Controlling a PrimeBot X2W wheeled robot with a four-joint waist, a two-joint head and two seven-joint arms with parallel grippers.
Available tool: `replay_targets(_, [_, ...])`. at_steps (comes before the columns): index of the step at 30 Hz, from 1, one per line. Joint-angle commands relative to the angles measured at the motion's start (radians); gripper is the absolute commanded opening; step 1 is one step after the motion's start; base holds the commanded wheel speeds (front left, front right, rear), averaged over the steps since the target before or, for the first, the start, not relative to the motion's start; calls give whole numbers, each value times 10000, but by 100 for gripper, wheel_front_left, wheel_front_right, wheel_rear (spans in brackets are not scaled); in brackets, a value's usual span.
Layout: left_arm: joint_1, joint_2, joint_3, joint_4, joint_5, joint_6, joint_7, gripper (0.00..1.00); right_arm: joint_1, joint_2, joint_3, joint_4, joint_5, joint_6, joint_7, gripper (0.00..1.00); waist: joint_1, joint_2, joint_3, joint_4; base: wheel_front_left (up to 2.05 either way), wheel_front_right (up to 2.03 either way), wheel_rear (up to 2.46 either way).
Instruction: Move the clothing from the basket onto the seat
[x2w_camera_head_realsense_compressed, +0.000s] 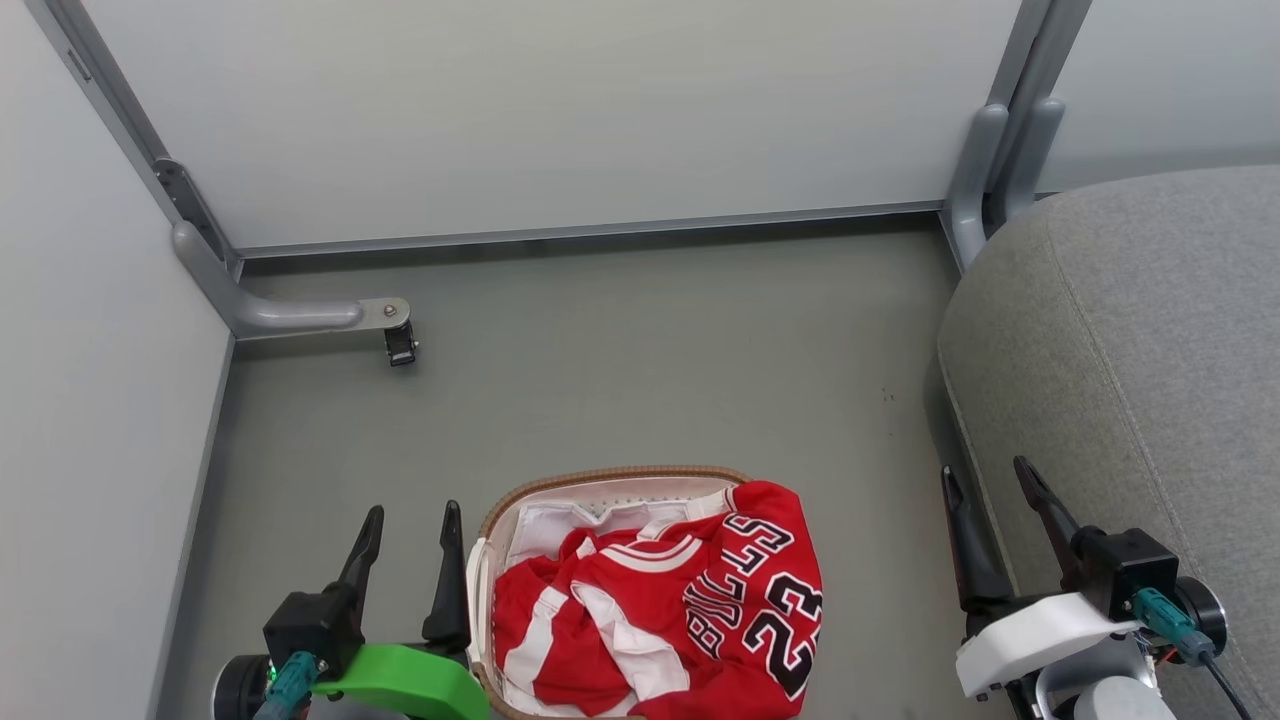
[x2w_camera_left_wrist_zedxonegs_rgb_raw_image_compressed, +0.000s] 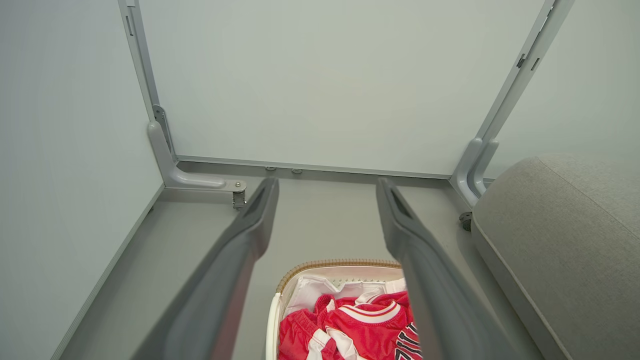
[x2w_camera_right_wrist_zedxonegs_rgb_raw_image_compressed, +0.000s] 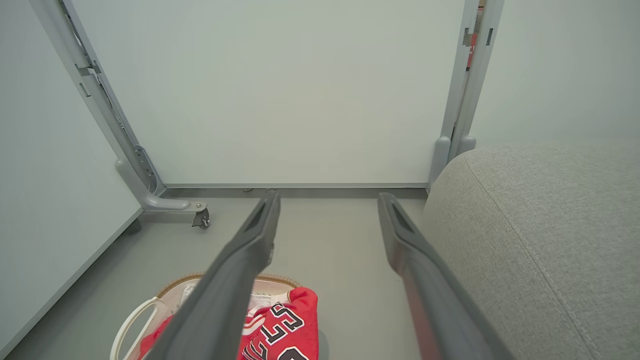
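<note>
The red clothing (x2w_camera_head_realsense_compressed: 660, 610), white-striped with "BULLS 23" lettering, lies heaped in the cream basket (x2w_camera_head_realsense_compressed: 600, 480) on the floor and spills over its right rim. The clothing (x2w_camera_left_wrist_zedxonegs_rgb_raw_image_compressed: 350, 325) and basket rim (x2w_camera_left_wrist_zedxonegs_rgb_raw_image_compressed: 340, 263) also appear low in the left wrist view, and the clothing (x2w_camera_right_wrist_zedxonegs_rgb_raw_image_compressed: 285, 325) low in the right wrist view. My left gripper (x2w_camera_head_realsense_compressed: 412, 525) stands open just left of the basket, holding nothing. My right gripper (x2w_camera_head_realsense_compressed: 985, 480) is open and empty, beside the grey seat (x2w_camera_head_realsense_compressed: 1150, 380). The seat (x2w_camera_right_wrist_zedxonegs_rgb_raw_image_compressed: 540, 240) rises at the right.
Pale partition panels wall in the grey floor at the back and left. A grey panel foot with a caster (x2w_camera_head_realsense_compressed: 398, 345) juts out at the back left, and a second post (x2w_camera_head_realsense_compressed: 985, 170) stands by the seat's far corner. Bare floor lies between basket and back panel.
</note>
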Motion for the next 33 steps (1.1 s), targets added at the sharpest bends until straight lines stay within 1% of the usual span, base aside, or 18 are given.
replay_targets(1, [120,65,43,-9,84,37,-38,100,107,-59,-15,-12,13,1,-49,100,0,0,21,-4,0,0,0])
replay_targets(10, [-71,64,26,-28,111,-7,-38,100,-59,-60,-87,-108,9,1,-49,100,0,0,284,-19,0,0,0])
replay_targets(14, [-454,62,-205,53,297,-82,-37,100,-297,-60,-218,-228,-5,1,-49,100,0,0,696,-56,0,0,0])
replay_targets(17, [-824,59,-524,170,493,-229,-29,100,-531,-60,-417,-415,-38,-1,-48,100,0,0,1185,-142,0,0,0])
replay_targets(23, [-2213,61,-1234,648,913,-480,-26,100,-1338,-57,-900,-1127,-25,-3,-48,100,0,0,2773,-534,0,0,0])
replay_targets(27, [-3469,63,-1796,1406,1176,-635,-26,100,-2102,-55,-1177,-1644,63,-3,-48,100,0,0,4071,-961,0,0,0])
replay_targets(30, [-4605,61,-2389,2154,1296,-749,40,100,-2779,-49,-1408,-2112,153,-3,-48,100,0,0,5186,-1290,0,0,0])
replay_targets(33, [-5496,69,-3097,2936,1133,-812,275,100,-3205,-46,-1621,-2409,187,-3,-37,100,0,0,5977,-1506,0,0,0])
